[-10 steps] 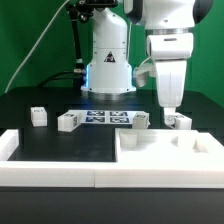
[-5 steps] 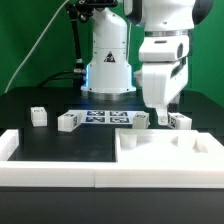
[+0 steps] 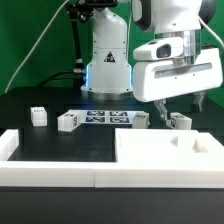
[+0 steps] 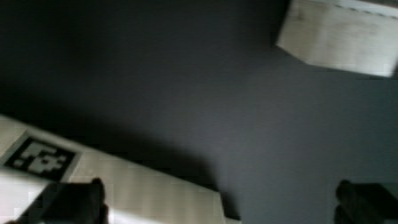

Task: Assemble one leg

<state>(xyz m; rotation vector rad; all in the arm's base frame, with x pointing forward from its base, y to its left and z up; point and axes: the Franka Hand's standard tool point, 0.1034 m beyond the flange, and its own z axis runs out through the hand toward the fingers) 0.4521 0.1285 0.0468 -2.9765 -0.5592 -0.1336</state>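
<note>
Several small white tagged legs stand on the black table in the exterior view: one at the far left [image 3: 38, 116], one beside it [image 3: 68, 121], one right of the marker board [image 3: 140, 120] and one at the right [image 3: 180, 121]. My gripper [image 3: 180, 108] hangs just above the two right-hand legs, turned broadside to the camera, open and empty. In the wrist view both dark fingertips [image 4: 71, 203] stand wide apart with nothing gripped between them [image 4: 217, 205]. A white tagged part [image 4: 107, 170] lies below near one finger. Another white piece [image 4: 347, 35] lies farther off.
The large white panel [image 3: 150, 160] with a raised rim lies at the front right. A long white rail [image 3: 50, 172] runs along the front. The marker board [image 3: 104, 118] lies between the legs. The robot base [image 3: 108, 60] stands behind.
The hand has turned about its vertical axis from narrow side to broad side while staying over the right-hand legs. It sits at the same height. The legs have not moved.
</note>
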